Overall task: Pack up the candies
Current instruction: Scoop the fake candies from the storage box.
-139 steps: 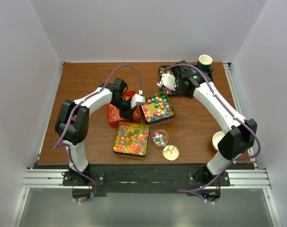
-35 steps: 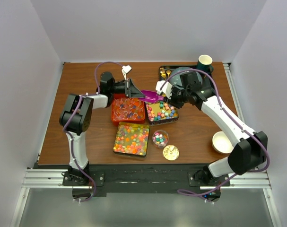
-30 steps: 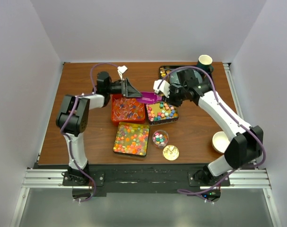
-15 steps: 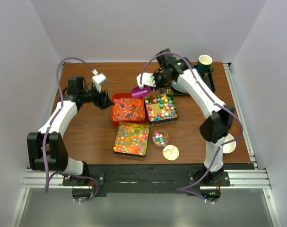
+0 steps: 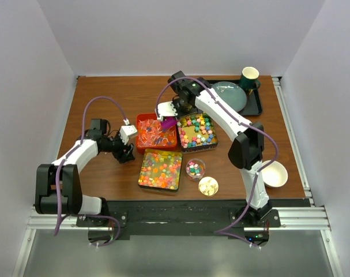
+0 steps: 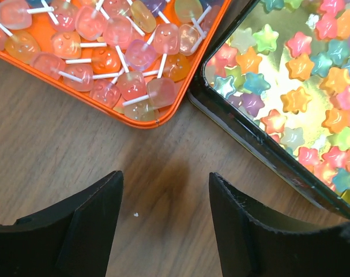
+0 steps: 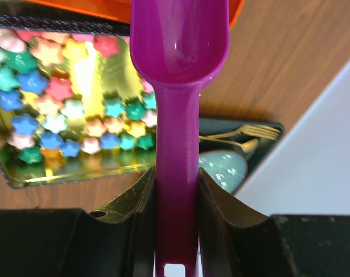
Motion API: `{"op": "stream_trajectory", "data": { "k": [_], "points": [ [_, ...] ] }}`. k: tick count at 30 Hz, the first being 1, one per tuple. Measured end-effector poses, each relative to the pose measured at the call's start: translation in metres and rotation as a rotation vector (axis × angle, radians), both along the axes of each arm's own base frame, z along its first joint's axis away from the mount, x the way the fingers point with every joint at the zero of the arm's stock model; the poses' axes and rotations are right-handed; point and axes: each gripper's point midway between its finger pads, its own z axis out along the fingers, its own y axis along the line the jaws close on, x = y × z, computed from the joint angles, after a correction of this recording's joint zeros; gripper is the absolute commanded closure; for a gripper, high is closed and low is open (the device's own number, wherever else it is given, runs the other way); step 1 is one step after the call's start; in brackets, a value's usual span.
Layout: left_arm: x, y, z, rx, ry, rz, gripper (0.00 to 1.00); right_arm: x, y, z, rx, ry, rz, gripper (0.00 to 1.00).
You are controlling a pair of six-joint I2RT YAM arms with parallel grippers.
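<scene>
Pinching glossy, probably plastic scoop (image 7: 179, 46): right claw (image 7: 176, 182).

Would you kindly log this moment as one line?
right gripper: shut on purple scoop, scoop empty | left gripper: open, empty, over table near orange tray

In the left wrist view, the orange rectangular tin (image 6: 157, 122) of translucent lollipops (image 6: 134, 55) is cut off by the top and left edges. The black-rimmed gold tin (image 6: 249, 143) of pastel star candies (image 6: 301, 64) is cut off by the top and right edges. The left gripper (image 6: 166, 196) is cropped at the bottom. In the right wrist view, the glossy purple plastic scoop (image 7: 177, 115) is cropped at top and bottom, and parts of the gold tin and of the teal plate (image 7: 224, 167) are hidden behind it. From above, the contents of the small round clear jar (image 5: 195, 168) near the desk's front edge are too small to be told apart.
</scene>
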Motion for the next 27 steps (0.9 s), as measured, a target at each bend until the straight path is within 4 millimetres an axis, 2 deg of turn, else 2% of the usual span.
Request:
{"op": "stream_trajectory", "data": {
  "k": [5, 15, 22, 27],
  "points": [
    [0.005, 0.0, -0.006, 0.005, -0.057, -0.022, 0.38, 0.008, 0.005, 0.006, -0.059, -0.078, 0.005, 1.0],
    [0.01, -0.011, -0.012, -0.05, -0.064, -0.061, 0.44, 0.014, 0.033, -0.003, -0.199, -0.216, 0.067, 1.0],
    [0.004, -0.025, -0.018, -0.09, -0.049, -0.106, 0.46, 0.004, 0.051, -0.006, -0.244, -0.278, 0.102, 1.0],
    [-0.001, -0.028, -0.02, -0.113, -0.039, -0.108, 0.46, -0.017, 0.064, -0.013, -0.262, -0.265, 0.145, 1.0]
  ]
}}
